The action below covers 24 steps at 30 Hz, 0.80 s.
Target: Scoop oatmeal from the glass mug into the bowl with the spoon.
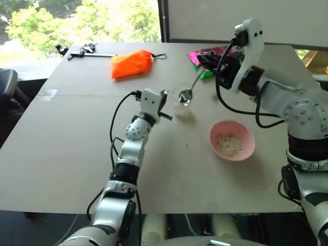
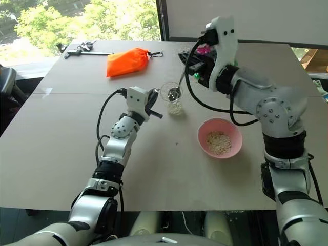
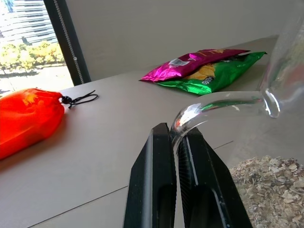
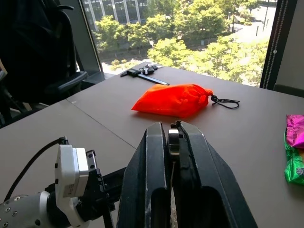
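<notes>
Clear glass mug (image 1: pixel 183 97) stands mid-tabletop (image 1: pixel 77 148), its handle pinched in the left gripper's (image 3: pixel 176 137) closed jaws; the right gripper (image 4: pixel 172 137), jaws clamped on the spoon (image 1: pixel 190 88), dips its head into the mug; the pink bowl (image 1: pixel 232 140) nearby holds oatmeal (image 1: pixel 228 144).

spoon (image 1: pixel 188 92) head over glass mug (image 1: pixel 182 102); oatmeal (image 1: pixel 228 144) in pink bowl (image 1: pixel 248 146).
</notes>
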Tool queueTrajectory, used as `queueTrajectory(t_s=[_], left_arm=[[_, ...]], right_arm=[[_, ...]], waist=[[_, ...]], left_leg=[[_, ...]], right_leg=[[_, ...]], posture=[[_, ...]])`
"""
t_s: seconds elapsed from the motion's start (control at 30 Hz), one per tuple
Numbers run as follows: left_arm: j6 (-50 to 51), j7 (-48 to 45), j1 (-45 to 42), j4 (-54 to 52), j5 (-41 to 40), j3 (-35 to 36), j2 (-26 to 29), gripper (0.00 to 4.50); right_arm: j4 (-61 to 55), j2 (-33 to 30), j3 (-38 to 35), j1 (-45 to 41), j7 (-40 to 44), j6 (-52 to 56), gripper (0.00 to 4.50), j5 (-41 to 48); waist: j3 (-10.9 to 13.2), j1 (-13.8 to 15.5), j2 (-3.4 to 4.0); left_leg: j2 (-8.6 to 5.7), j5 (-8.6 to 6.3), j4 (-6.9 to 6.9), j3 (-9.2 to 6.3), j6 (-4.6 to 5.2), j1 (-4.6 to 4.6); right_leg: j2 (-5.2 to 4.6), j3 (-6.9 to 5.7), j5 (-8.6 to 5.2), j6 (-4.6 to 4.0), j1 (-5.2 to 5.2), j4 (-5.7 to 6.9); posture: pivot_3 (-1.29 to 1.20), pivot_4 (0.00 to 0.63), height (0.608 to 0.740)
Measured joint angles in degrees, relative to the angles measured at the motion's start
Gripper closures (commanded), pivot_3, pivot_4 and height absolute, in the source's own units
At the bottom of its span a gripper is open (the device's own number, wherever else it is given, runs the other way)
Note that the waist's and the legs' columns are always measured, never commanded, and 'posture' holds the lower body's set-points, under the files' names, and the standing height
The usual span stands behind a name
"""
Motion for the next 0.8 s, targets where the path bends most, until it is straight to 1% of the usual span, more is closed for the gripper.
queueTrajectory(t_s=[0.3, 0.43, 0.53, 0.57, 0.73, 0.8], left_arm=[[8.0, -6.62, -0.68, -3.98, -2.25, -1.35, 1.36, 4.47], [9.06, -7.31, -0.71, -4.45, -2.34, -1.28, 1.82, 4.47], [8.98, -7.51, -0.72, -4.45, -2.39, -1.2, 1.93, 4.47], [8.9, -7.6, -0.7, -4.43, -2.38, -1.16, 1.97, 4.47], [7.68, -8.52, -0.53, -4.33, -2.31, -1.29, 2.0, 4.47], [7.37, -8.62, -0.5, -4.08, -2.27, -1.29, 1.99, 4.47]], right_arm=[[6.62, -0.36, 12.11, 0.89, 11.93, -11.17, 4.5, -19.37], [7.0, 1.24, 12.74, 2.1, 14.46, -13.29, 4.5, -22.82], [6.92, 5.43, 9.04, 3.75, 13.62, -10.18, 4.5, -21.13], [6.84, 7.39, 6.6, 4.55, 12.58, -7.8, 4.5, -19.77], [7.09, 11.95, -2.2, 4.52, 7.34, 2.38, 4.5, -15.33], [7.09, 12.79, -4.7, 4.15, 6.01, 4.86, 4.5, -14.34]], waist=[[0.02, -0.2, 0.0], [0.02, -0.18, -0.01], [0.02, -0.19, -0.01], [0.02, -0.18, -0.01], [0.02, -0.17, -0.01], [0.02, -0.18, -0.01]], left_leg=[[0.01, 0.01, 0.0, 0.0, -0.02, 0.0], [0.02, 0.01, 0.01, 0.0, -0.02, 0.01], [0.04, 0.02, 0.03, 0.0, -0.04, 0.02], [0.04, 0.03, 0.04, -0.01, -0.06, 0.02], [0.04, 0.03, 0.06, -0.01, -0.06, 0.02], [0.03, 0.03, 0.04, -0.01, -0.06, 0.01]], right_leg=[[0.05, 0.0, 0.0, 0.0, -0.03, 0.0], [0.04, 0.0, 0.0, 0.0, -0.02, 0.0], [0.05, 0.0, 0.0, 0.0, -0.01, 0.04], [0.05, -0.01, 0.0, 0.0, 0.0, 0.06], [0.05, -0.01, 0.0, 0.0, -0.01, 0.08], [0.05, -0.01, 0.0, -0.01, -0.01, 0.06]], posture=[[0.0, 0.15, 0.696], [0.0, 0.15, 0.696], [0.0, 0.15, 0.696], [0.0, 0.15, 0.696], [0.0, 0.15, 0.696], [0.0, 0.15, 0.696]])
